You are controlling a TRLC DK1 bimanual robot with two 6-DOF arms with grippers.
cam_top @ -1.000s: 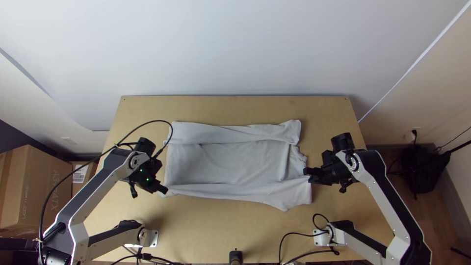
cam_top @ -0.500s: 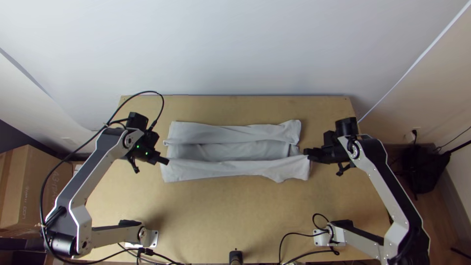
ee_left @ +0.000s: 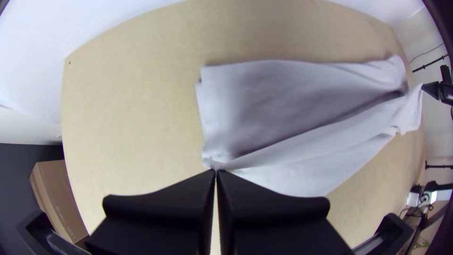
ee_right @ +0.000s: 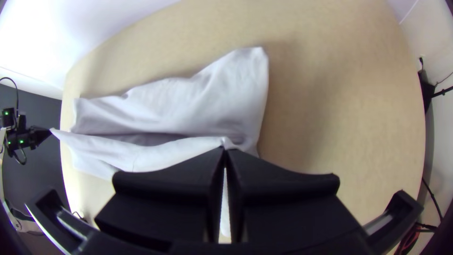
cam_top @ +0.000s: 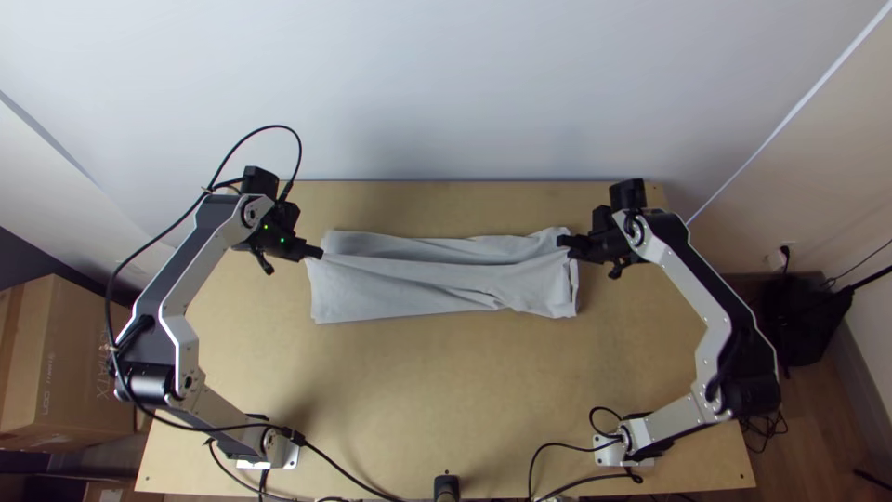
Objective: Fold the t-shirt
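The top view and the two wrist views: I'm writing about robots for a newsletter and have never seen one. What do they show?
The machine is a pair of robot arms, left and right. The top view looks steeply down from above the near edge of the table; each wrist view comes from a camera on that arm, its own black fingers at the bottom. On the table lies a pale t-shirt, partly folded lengthwise. The left gripper and right gripper pinch it at opposite ends, a band of cloth stretched between them.
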